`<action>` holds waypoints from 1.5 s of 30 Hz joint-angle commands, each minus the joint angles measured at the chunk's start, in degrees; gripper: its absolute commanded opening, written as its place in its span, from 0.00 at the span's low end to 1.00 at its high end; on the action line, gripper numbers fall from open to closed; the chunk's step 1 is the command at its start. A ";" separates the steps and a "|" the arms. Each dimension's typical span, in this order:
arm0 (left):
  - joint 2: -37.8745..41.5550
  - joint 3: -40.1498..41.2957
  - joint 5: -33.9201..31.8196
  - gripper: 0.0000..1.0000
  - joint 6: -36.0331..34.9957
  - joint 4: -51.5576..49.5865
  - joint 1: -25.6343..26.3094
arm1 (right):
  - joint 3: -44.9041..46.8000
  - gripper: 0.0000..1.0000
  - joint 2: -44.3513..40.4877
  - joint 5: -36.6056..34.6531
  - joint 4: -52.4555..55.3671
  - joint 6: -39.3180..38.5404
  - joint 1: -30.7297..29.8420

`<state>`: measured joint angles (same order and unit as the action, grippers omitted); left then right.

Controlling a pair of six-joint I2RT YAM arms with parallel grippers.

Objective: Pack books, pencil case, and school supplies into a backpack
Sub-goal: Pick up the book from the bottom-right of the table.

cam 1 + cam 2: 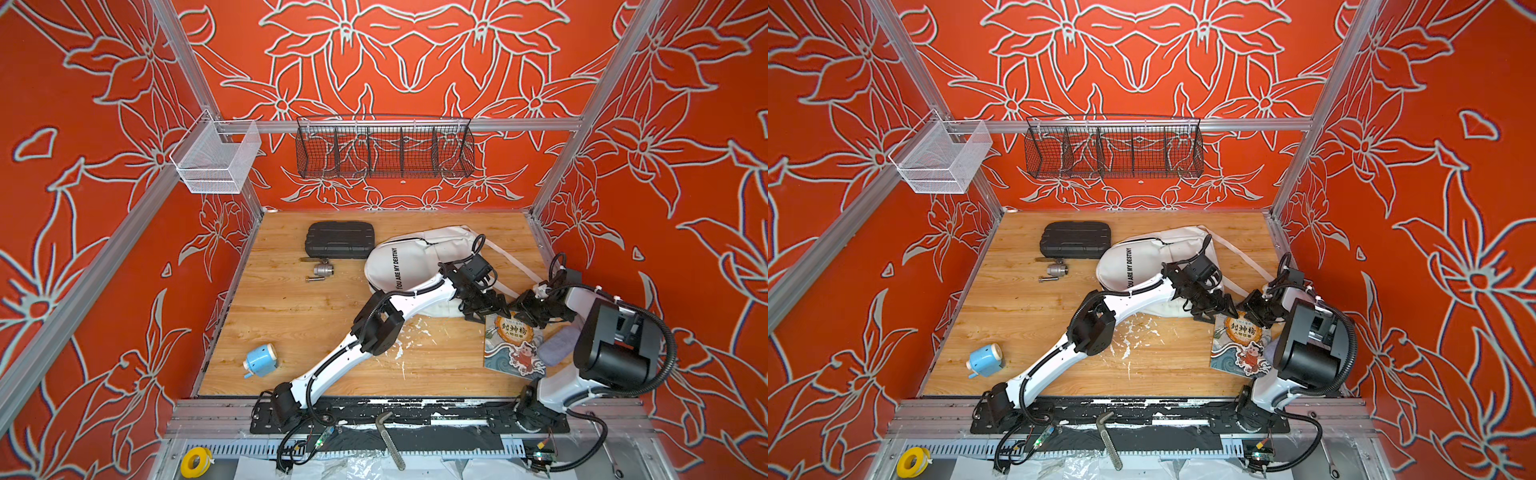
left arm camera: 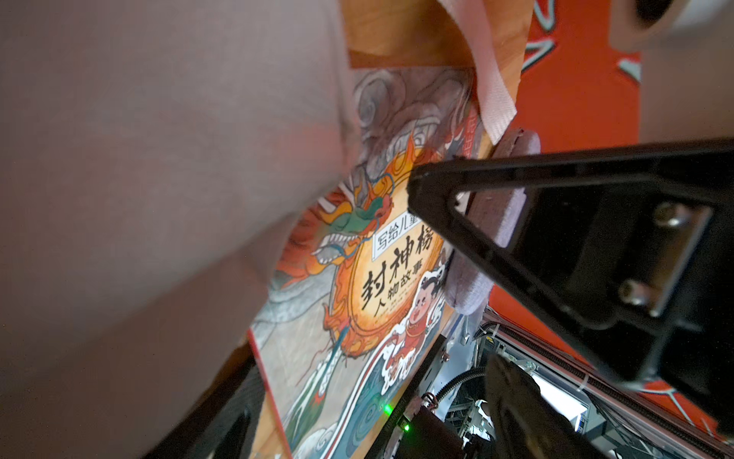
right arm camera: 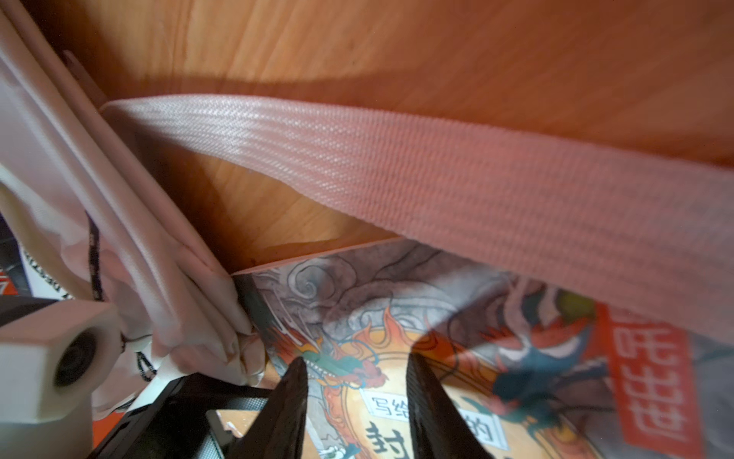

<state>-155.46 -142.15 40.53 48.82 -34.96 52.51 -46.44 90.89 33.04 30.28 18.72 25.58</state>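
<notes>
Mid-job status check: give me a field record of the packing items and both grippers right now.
backpack: lying on the table, printed side up
book: blue one, flat in front of the backpack, a strap across its far corner
second book: not in view
pencil case: beside the book, partly hidden by the right arm
sharpener: front left, alone
left gripper: jaws wide, at the backpack's near edge
right gripper: jaws apart, over the book's far end
</notes>
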 commanded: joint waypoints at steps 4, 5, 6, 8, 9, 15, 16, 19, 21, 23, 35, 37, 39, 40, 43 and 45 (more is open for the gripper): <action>3.25 11.40 2.69 0.81 2.29 16.28 -0.02 | 2.71 0.38 4.30 0.61 0.22 0.61 -0.10; 4.22 13.32 2.74 0.78 2.99 19.14 -0.03 | 2.74 0.37 4.37 0.55 0.01 0.62 -0.05; 5.15 15.03 2.62 0.74 3.58 21.37 -0.07 | 2.79 0.37 4.46 0.46 -0.04 0.62 -0.09; 5.99 16.23 2.45 0.62 4.14 23.24 -0.07 | 2.94 0.37 4.59 0.36 -0.13 0.53 -0.09; 6.10 16.17 2.45 0.55 4.09 23.27 -0.02 | 3.02 0.37 4.58 0.45 -0.08 0.57 -0.10; 7.41 16.23 2.09 0.14 3.26 23.66 0.09 | 1.93 0.37 1.13 0.15 1.37 0.86 -0.10; 7.81 16.26 2.01 0.09 2.86 23.59 0.22 | 1.52 0.37 0.08 -0.04 1.86 0.96 -0.08; 9.94 15.96 1.70 0.00 0.08 21.73 0.73 | 0.13 0.38 -5.36 -0.77 2.95 1.62 -0.10; 12.27 15.85 1.32 0.00 -2.71 19.56 1.32 | -1.07 0.39 -10.85 -0.80 2.81 2.18 -0.14; 14.74 15.71 0.54 0.00 -5.69 16.79 1.79 | -3.38 0.40 -15.72 -1.25 3.42 1.65 -0.13; 30.16 11.89 -4.59 0.00 -33.23 -12.49 -2.67 | -12.64 0.53 -30.63 11.30 -5.81 -7.51 -4.13; 32.39 12.19 -4.50 0.00 -38.21 -17.38 -5.08 | -12.91 0.54 -31.11 14.45 -7.51 -13.18 -6.39; 34.46 11.89 -4.73 0.00 -44.71 -23.74 -7.73 | -11.86 0.57 -32.14 19.84 -10.51 -20.79 -8.83; 35.45 11.91 -5.22 0.00 -47.60 -26.34 -8.63 | -11.27 0.59 -32.81 22.15 -11.93 -24.20 -9.69; 38.67 12.37 -9.51 0.00 -57.11 -34.44 -10.37 | -9.97 0.65 -33.45 28.14 -14.85 -33.24 -11.43; 40.93 13.45 -12.58 0.00 -62.81 -37.90 -10.87 | -12.69 0.65 -30.77 33.33 -10.46 -40.55 -12.76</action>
<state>-118.63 -129.36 31.75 -0.05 -60.99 41.10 -57.45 58.65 55.96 19.66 -7.01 14.00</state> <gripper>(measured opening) 0.063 0.652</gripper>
